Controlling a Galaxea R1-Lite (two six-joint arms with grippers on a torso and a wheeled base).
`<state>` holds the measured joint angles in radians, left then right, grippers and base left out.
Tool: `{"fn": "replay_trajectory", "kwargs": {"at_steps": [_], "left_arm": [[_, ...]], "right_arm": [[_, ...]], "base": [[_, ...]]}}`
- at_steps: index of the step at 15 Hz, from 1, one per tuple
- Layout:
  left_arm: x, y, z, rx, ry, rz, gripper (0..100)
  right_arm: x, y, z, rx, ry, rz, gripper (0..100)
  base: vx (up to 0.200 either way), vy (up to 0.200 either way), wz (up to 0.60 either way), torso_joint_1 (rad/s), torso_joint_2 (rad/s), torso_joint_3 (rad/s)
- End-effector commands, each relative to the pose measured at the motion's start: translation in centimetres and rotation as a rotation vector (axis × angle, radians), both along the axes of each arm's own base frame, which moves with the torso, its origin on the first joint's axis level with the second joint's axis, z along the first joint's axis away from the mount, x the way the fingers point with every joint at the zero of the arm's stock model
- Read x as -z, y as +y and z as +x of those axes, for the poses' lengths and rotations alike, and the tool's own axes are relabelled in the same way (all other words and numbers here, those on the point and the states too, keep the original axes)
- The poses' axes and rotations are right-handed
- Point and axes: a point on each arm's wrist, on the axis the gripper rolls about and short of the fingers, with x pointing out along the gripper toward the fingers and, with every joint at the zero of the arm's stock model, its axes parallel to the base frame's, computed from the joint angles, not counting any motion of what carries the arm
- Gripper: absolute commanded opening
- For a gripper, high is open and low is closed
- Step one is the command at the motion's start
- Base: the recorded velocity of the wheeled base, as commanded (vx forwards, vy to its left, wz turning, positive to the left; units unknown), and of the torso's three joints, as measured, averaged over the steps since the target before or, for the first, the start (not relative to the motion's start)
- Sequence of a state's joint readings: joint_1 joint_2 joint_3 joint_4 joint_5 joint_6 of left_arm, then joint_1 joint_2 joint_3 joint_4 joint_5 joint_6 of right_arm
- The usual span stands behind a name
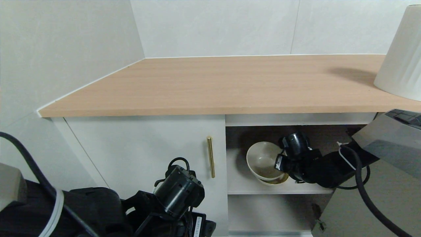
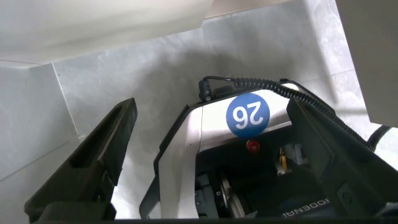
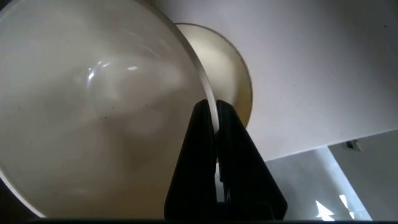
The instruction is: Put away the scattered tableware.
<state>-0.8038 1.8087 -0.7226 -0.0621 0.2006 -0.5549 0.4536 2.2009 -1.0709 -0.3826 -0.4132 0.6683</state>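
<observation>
Black fingers (image 3: pixel 199 155) of the right pincer (image 3: pixel 216 117) are pressed together on the rim of a cream bowl (image 3: pixel 93 93), one finger inside the rim and one outside. In the head view this right pincer (image 1: pixel 282 163) reaches into the open compartment of a white cabinet (image 1: pixel 138 148) and holds the bowl (image 1: pixel 263 159) tilted, with its hollow turned towards the front of the cabinet. Just under the pincer and the bowl's lower edge, a cream plate (image 1: pixel 280 181) lies flat on the white shelf (image 1: pixel 289 190); the wrist view shows that plate (image 3: pixel 236 81) behind the bowl, but I cannot tell whether the two touch. On the side of the pincer towards the left arm, the cabinet's other door (image 1: pixel 148 144) is closed and carries an upright brass handle (image 1: pixel 210 161) near its edge. Above the pincer runs the wooden surface (image 1: pixel 213 85), and a white ribbed lampshade (image 1: pixel 399 56) stands on it, well above and out to the pincer's right. The left pincer (image 2: pixel 211 109) hangs low in front of the closed door, well apart from the bowl, with its two dark fingers (image 2: pixel 99 162) spread wide and nothing between them.
</observation>
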Motion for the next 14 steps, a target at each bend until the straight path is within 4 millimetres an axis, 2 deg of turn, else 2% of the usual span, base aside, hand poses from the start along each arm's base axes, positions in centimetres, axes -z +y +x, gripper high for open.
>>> {"fn": "replay_trajectory", "kwargs": {"at_steps": [1,13,14], "left_arm": [[-0.01,0.0,0.0,-0.001,-0.001,-0.001,100],[-0.01,0.0,0.0,-0.001,-0.001,-0.001,100],[-0.01,0.0,0.0,-0.001,-0.001,-0.001,100]], "right_arm": [[0.92,-0.38,0.42,0.013,0.019,-0.011,0],[1.8,-1.01,1.09,0.029,0.035,-0.022,0],[1.86,-1.01,1.1,0.03,0.036,-0.024,100]], "base": [[0.0,0.0,0.0,0.0,0.0,0.0],[0.0,0.0,0.0,0.0,0.0,0.0],[0.0,0.0,0.0,0.0,0.0,0.0]]}}
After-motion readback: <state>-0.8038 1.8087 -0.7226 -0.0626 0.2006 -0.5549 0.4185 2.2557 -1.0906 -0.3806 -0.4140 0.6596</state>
